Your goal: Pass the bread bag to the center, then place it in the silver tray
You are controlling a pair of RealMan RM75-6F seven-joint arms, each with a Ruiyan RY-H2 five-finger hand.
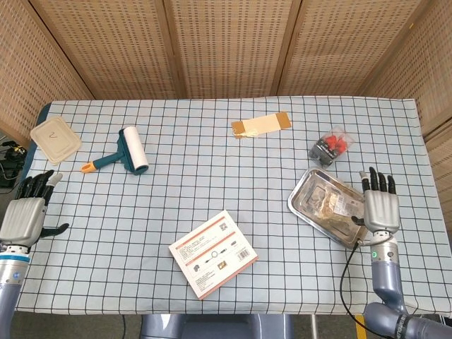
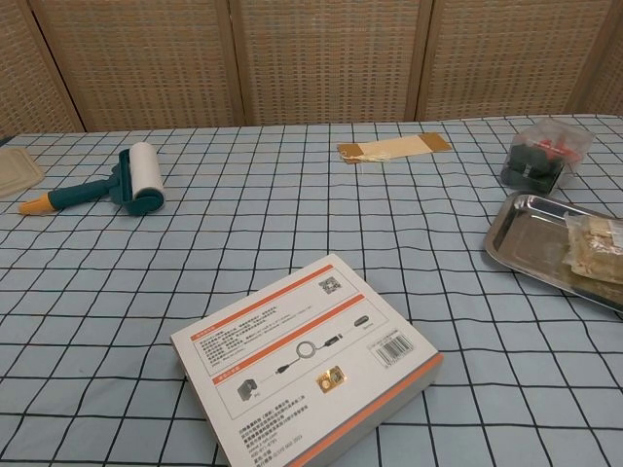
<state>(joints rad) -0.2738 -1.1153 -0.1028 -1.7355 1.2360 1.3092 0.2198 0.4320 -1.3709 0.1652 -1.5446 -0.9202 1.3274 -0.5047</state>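
Head view: bread bag (image 1: 337, 207) lying flat inside the silver tray (image 1: 305, 199), toward its near right end, on the right side of the checked surface (image 1: 212, 176). Right hand (image 1: 379, 205) just beside the tray's right edge, palm down, fingers straight and spread, grasping nothing, apart from the bag. Left hand (image 1: 27, 212) over the surface's near left edge, fingers loosely apart, thumb out to the side, likewise empty. Behind the tray, a small clear pack of red and dark pieces (image 1: 330, 145). Farther back near the middle, a flat tan card (image 1: 260, 126). On the left, a lint roller (image 1: 124, 152) with white roll and teal handle, orange tip pointing left. At the far left corner, a beige lid (image 1: 55, 138). Near the front edge at centre, a white box with orange border (image 1: 212, 253), lying at an angle.

Chest view: silver tray (image 2: 531, 238) at the right margin, partly cut off, with the bread bag (image 2: 594, 245) resting flat in it against the frame's edge. Neither hand visible here. Clear pack (image 2: 542, 156) behind the tray, close to its back edge. Tan card (image 2: 393, 148) toward the back. Lint roller (image 2: 115, 187) on the left, beige lid (image 2: 16, 171) only partly seen at the left margin. White box (image 2: 308, 362) large in the foreground, printed face up with a cable drawing and barcode.
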